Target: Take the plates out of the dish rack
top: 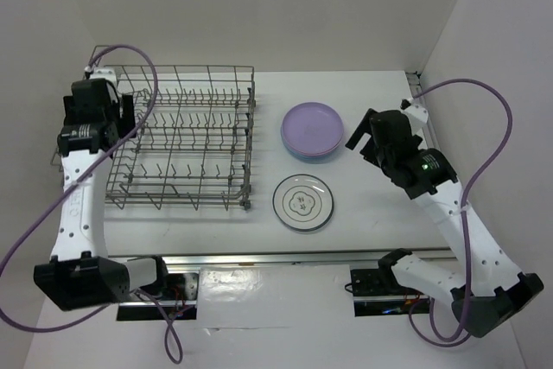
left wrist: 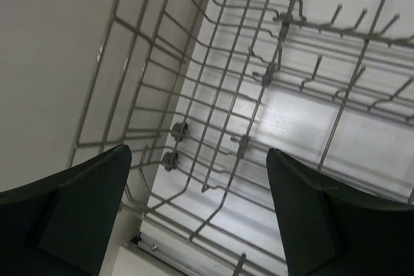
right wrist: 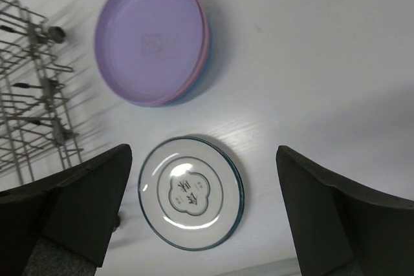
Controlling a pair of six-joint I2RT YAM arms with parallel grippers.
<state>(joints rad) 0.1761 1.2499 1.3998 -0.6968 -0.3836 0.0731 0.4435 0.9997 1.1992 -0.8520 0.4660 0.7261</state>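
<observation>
Where the overhead camera looks down, the dish rack [top: 181, 140] stands on the white table [top: 380, 84]. The left gripper [top: 127, 112] is at its left wall, jaws spread beside the wire side. Plates lie flat on the table to the right of the rack: a stack with a lavender plate [top: 312, 127] on top and, nearer the arm bases, a white plate [top: 303, 202] with a dark teal rim. The right gripper [top: 361, 141] hangs just off the stack's right edge with its jaws parted, and it appears to touch neither plate.

From the left wrist, the left gripper [left wrist: 197, 205] shows both dark fingers [left wrist: 71, 218] wide apart, with only the rack [left wrist: 259, 75] seen between them. The rack's side wall runs ahead of the left finger, and rows of upright tines lie ahead of the right one.

From the right wrist, the right gripper [right wrist: 202, 179] is likewise wide open and holds nothing. The white plate [right wrist: 191, 192] sits beneath the gap between the jaws, closer to the left finger. The lavender plate [right wrist: 150, 37] lies farther ahead and left of the gap — pink and blue rims show under it — and a corner of the rack [right wrist: 32, 95] stands ahead of the left finger.
</observation>
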